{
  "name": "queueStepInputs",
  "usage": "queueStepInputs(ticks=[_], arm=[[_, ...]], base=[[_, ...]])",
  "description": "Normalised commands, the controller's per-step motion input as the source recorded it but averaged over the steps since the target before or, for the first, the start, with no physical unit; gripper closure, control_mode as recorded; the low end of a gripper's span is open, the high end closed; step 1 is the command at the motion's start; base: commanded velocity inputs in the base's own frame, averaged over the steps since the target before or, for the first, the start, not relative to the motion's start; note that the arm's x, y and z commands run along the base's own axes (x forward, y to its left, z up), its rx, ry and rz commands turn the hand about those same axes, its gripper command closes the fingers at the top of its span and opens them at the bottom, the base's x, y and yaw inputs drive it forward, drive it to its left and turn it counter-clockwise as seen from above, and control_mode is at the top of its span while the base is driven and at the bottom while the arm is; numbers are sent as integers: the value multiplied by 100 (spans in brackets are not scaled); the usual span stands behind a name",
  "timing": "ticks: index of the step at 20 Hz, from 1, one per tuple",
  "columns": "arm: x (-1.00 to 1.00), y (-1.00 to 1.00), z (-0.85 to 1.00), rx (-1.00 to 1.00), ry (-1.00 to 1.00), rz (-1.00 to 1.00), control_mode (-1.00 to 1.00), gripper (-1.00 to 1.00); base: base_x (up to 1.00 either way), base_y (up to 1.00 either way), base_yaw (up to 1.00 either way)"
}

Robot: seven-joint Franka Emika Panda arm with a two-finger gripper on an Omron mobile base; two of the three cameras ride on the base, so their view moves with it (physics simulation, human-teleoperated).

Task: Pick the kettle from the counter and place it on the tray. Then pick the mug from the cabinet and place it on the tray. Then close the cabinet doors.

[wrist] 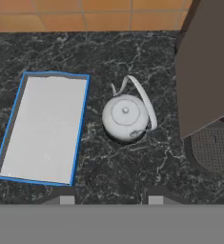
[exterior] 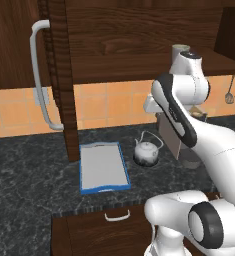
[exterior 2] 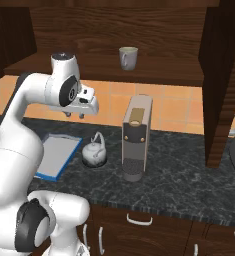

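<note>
The silvery kettle point(exterior: 147, 151) point(exterior 2: 94, 153) point(wrist: 126, 116) stands upright on the dark speckled counter point(exterior: 29, 170), just right of the blue-rimmed tray point(exterior: 103, 167) point(exterior 2: 56, 155) point(wrist: 44, 126), which lies flat with nothing on it. My gripper point(exterior 2: 74, 115) point(wrist: 109, 200) hangs open well above the counter, over the kettle and slightly to the near side of it, with nothing between its fingertips point(wrist: 66, 199). The beige mug point(exterior 2: 128, 57) point(exterior: 179, 49) sits on the shelf of the open cabinet point(exterior 2: 114, 70). In the left base view my arm partly hides it.
A tall coffee machine point(exterior 2: 135, 137) point(wrist: 204, 71) stands close to the right of the kettle. The left cabinet door point(exterior: 56, 75), with its bar handle point(exterior: 39, 75), and the right door point(exterior 2: 221, 75) stand open over the counter. A drawer handle point(exterior: 117, 216) shows below the counter edge.
</note>
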Motion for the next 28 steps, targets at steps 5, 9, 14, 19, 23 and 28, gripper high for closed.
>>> queueStepInputs(ticks=[5, 9, 14, 19, 23, 28], arm=[[18, -71, -38, 0, 0, 3, -100, -100], [7, -35, -33, 0, -1, 3, -100, -100], [32, 1, -30, 0, 0, 0, -100, -100], [39, 5, -46, 0, 0, 0, -100, -100], [28, 7, -57, 0, 0, 0, -100, -100], [30, 0, -53, 0, 3, 1, -100, -100]], base=[[0, 0, 0], [0, 0, 0], [0, 0, 0], [0, 0, 0], [0, 0, 0], [0, 0, 0]])
